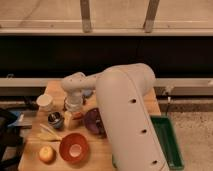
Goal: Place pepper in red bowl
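The red bowl (pixel 74 148) sits at the table's front left, with a pale spot in its middle. My gripper (pixel 74 111) hangs from the white arm (pixel 125 115) over the table's left middle, behind the red bowl and left of the purple bowl (pixel 94 123). A small orange-red piece, likely the pepper (pixel 78 116), shows at the gripper's lower end, close to the table. I cannot tell whether it is held.
A white cup (pixel 45 102) stands at the left edge and a dark round container (pixel 55 119) beside the gripper. A pale yellow item (pixel 47 134) and a round yellow fruit (pixel 46 154) lie at the front left. A green tray (pixel 168 141) is on the right.
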Action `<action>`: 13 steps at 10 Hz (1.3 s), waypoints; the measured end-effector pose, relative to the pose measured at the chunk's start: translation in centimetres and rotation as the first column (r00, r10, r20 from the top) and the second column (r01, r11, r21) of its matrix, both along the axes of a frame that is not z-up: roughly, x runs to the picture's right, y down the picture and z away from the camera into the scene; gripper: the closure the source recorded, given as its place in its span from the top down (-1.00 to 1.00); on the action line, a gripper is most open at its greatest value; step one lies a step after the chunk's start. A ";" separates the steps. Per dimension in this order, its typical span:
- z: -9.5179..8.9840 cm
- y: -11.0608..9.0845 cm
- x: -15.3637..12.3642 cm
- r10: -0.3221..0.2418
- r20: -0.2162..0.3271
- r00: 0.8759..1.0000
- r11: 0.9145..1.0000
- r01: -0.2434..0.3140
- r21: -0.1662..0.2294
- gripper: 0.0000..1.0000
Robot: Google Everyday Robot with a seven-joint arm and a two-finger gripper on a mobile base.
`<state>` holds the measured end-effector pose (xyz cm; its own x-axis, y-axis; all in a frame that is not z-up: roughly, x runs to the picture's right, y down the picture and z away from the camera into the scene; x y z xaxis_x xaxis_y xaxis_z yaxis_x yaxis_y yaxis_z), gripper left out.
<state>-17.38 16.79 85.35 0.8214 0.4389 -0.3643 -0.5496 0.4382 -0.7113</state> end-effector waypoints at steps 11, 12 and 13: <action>-2.2 -3.2 -0.2 -0.035 0.003 0.999 0.998 0.035 0.047 -1.00; -2.8 -4.1 0.1 -0.031 0.003 1.000 0.998 0.031 0.053 -1.00; -3.7 -5.4 1.2 -0.018 -0.003 1.000 0.998 0.019 0.064 -1.00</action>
<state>-16.18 11.36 81.69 0.8287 0.4463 -0.3378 -0.5427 0.4930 -0.6800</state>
